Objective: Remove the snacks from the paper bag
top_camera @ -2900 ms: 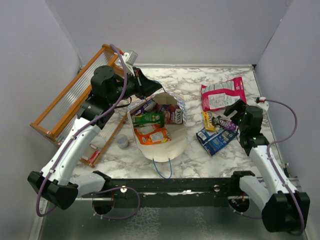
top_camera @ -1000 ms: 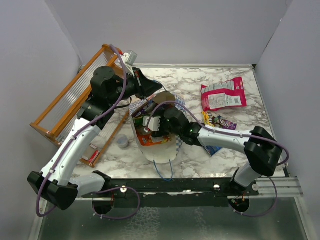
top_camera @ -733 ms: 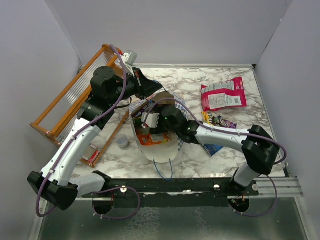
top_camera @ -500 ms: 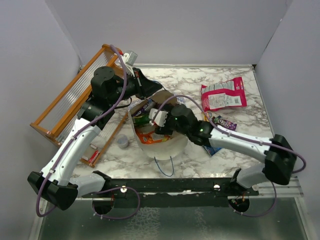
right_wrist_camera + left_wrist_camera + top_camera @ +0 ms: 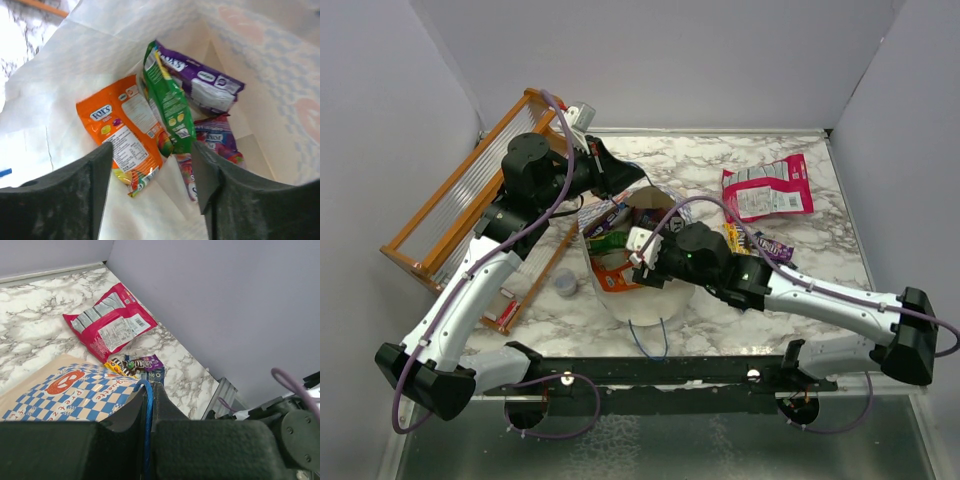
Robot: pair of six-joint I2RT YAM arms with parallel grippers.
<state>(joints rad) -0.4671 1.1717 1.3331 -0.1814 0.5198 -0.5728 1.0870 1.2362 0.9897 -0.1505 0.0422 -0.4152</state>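
Bag (image 5: 642, 302) sits mid-table with its mouth open upward. Left gripper (image 5: 151, 400) is clenched on its blue handle (image 5: 146, 389) at the far rim. Right gripper (image 5: 150, 150) hangs just over the mouth, fingers spread, nothing between them. Inside the bag: orange packet (image 5: 125, 135), green packet (image 5: 169, 102) overlapping its edge, purple packet (image 5: 202, 85) behind, and another purple-pink packet (image 5: 220, 142) partly under the green. Out on the table right of the bag: pink pouch (image 5: 767, 187), then yellow bar (image 5: 732, 238) and purple wrapper (image 5: 770, 245) touching. Cup (image 5: 565, 285) is left of the bag.
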